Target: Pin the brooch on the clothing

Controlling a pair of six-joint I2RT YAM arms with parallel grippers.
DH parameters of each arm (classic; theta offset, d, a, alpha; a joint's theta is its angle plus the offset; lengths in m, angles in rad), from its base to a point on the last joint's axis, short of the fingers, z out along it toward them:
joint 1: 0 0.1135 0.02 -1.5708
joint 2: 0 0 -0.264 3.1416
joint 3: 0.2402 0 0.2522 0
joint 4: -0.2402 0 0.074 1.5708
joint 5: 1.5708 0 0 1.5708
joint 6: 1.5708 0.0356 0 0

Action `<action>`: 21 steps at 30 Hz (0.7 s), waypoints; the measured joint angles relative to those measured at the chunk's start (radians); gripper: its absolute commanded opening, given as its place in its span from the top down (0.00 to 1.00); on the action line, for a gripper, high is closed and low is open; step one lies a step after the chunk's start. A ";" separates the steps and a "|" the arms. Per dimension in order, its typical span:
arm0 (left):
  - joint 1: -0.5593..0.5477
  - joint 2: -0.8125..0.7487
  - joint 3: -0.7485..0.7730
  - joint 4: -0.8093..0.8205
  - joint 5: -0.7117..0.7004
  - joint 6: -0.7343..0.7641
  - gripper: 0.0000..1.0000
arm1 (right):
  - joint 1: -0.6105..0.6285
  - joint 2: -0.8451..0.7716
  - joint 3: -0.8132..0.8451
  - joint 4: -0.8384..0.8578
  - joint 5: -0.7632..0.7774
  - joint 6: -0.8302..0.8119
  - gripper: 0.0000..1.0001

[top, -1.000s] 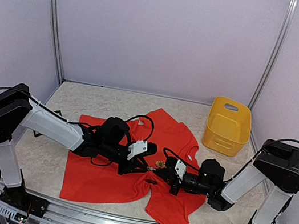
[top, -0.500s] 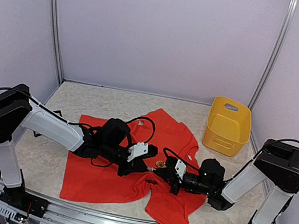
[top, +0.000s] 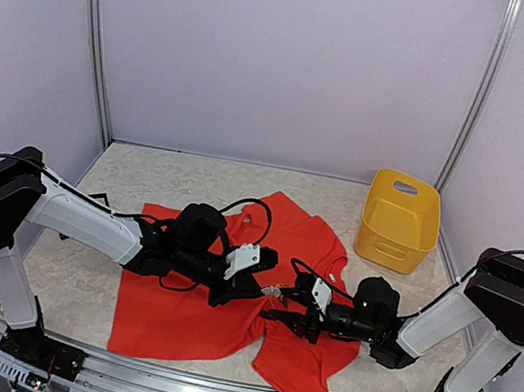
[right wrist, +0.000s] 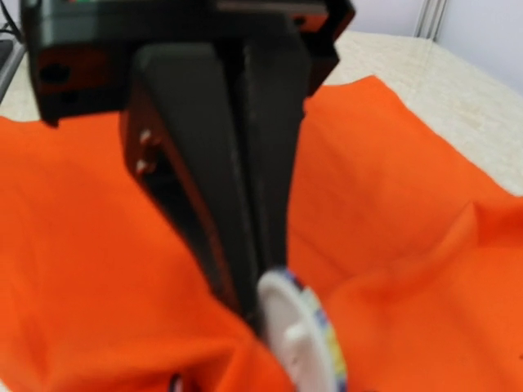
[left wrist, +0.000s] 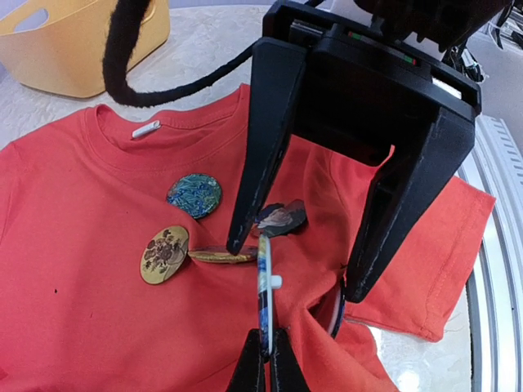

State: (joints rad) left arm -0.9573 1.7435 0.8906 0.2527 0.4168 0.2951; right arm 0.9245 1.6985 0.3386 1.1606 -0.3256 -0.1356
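Note:
The clothing, a red T-shirt (top: 180, 314), lies crumpled on the table between both arms. My left gripper (left wrist: 267, 335) is shut on the brooch (left wrist: 263, 282), a round disc held on edge, with a blue printed face and a white back with a stud. The right wrist view shows that white back (right wrist: 298, 339) pinched by the left gripper's black fingers (right wrist: 245, 245). My right gripper (left wrist: 296, 269) faces it with its jaws spread, one finger on each side of the disc, just above the shirt. Both grippers meet over the shirt's middle (top: 270, 294).
Several other brooches sit on the shirt near the collar: a blue-green one (left wrist: 194, 195), a gold floral one (left wrist: 163, 254) and a dark one (left wrist: 282, 218). A yellow basket (top: 400, 220) stands at the back right. A black cable (left wrist: 131, 65) loops over the collar.
My right gripper's jaws have spread apart and let go of the brooch. My left gripper has closed onto the disc. Both arms have stayed close together over the shirt.

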 measured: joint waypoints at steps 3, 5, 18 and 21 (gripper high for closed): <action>0.000 0.000 0.000 0.002 0.000 -0.002 1.00 | 0.000 0.013 -0.009 0.005 -0.005 0.023 0.61; 0.000 -0.001 -0.001 0.002 0.001 -0.002 1.00 | 0.000 0.038 -0.009 0.011 -0.005 0.033 0.75; 0.000 -0.023 -0.037 0.019 0.024 -0.011 1.00 | -0.011 0.143 -0.005 0.064 -0.023 0.094 1.00; 0.002 -0.023 -0.039 0.024 0.033 -0.016 1.00 | -0.012 0.146 -0.004 0.064 -0.030 0.097 0.99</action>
State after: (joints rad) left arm -0.9554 1.7206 0.8513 0.2771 0.4496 0.2787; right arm 0.9123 1.8442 0.3347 1.2251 -0.3557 -0.0383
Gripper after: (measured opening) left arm 0.005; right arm 0.026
